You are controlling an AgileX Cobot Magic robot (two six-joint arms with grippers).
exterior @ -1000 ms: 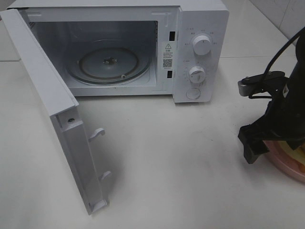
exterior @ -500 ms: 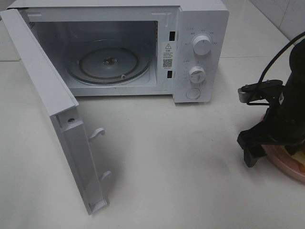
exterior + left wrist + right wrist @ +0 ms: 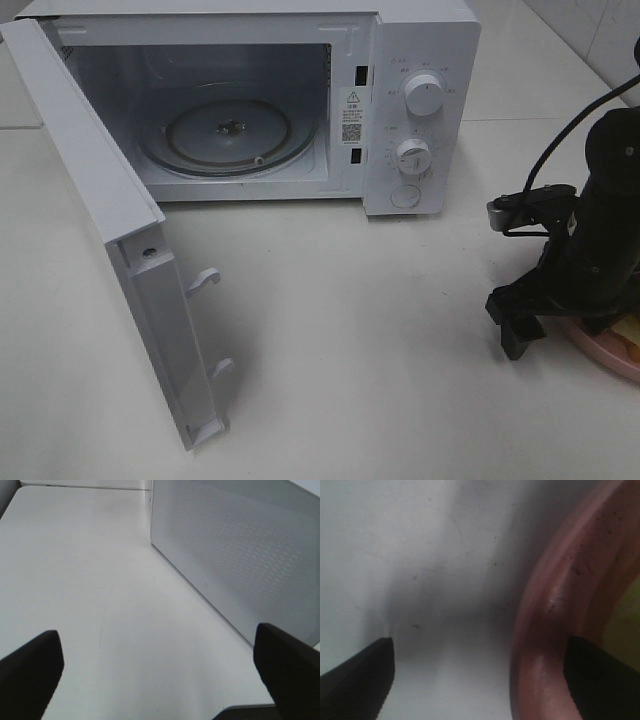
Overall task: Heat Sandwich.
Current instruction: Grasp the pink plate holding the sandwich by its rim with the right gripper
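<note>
Though mostly hidden, sandwich point(image 3: 632, 330) on plate point(image 3: 603, 354)

microwave point(image 3: 420, 60) glossy white, turntable point(image 3: 228, 135) clear glass, plate point(image 3: 555, 595) glossy pink (dark specks on rim), tabletop point(image 3: 350, 330) smooth matt, right gripper point(image 3: 480, 677) matt black.

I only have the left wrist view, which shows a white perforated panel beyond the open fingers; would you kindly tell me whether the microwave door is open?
Observer: Yes, the microwave door stands wide open.
Operator: Thank you. Is anything on the turntable?
Observer: No, the glass turntable is bare.
Operator: And where is the right gripper?
Observer: The right gripper is open, low over the rim of the pink plate that carries the sandwich, to the right of the microwave.
</note>
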